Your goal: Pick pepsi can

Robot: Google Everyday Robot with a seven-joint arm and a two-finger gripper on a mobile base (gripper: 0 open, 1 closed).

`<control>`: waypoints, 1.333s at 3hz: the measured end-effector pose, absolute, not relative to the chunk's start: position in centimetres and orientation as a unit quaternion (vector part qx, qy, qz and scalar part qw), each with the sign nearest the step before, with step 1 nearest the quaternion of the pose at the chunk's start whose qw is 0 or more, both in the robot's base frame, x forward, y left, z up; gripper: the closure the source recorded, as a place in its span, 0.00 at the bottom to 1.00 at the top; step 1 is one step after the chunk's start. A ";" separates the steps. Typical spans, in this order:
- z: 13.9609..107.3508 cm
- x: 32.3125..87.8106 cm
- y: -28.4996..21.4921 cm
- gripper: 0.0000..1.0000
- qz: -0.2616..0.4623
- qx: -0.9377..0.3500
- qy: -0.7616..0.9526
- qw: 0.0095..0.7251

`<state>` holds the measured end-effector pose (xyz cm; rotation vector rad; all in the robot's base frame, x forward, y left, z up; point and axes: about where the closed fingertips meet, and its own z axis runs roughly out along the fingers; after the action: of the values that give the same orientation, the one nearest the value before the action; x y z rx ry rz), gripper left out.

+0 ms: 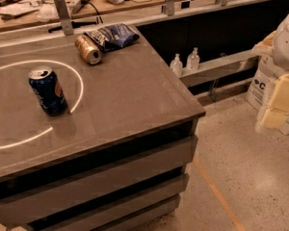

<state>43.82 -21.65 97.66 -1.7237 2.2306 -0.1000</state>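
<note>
The pepsi can (47,91) stands upright on the grey counter (130,95), left of the middle, inside a ring of light. It is dark blue with a silver top and a round logo on its side. The gripper is in view at the far right in the camera view.
A gold-bronze can (88,49) lies on its side at the back of the counter, touching a blue-and-white snack bag (111,36). The counter's right edge drops to the floor. Two small bottles (184,61) stand on a ledge behind. A box sits at the right.
</note>
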 end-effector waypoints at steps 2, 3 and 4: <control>97.2 44.0 -20.1 0.00 0.005 -0.592 0.781 0.198; 97.1 44.0 -17.6 0.00 0.056 -0.594 0.760 0.260; 96.7 44.2 -11.5 0.00 0.148 -0.585 0.719 0.344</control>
<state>44.25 -11.53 96.73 -1.5194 1.8682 0.3846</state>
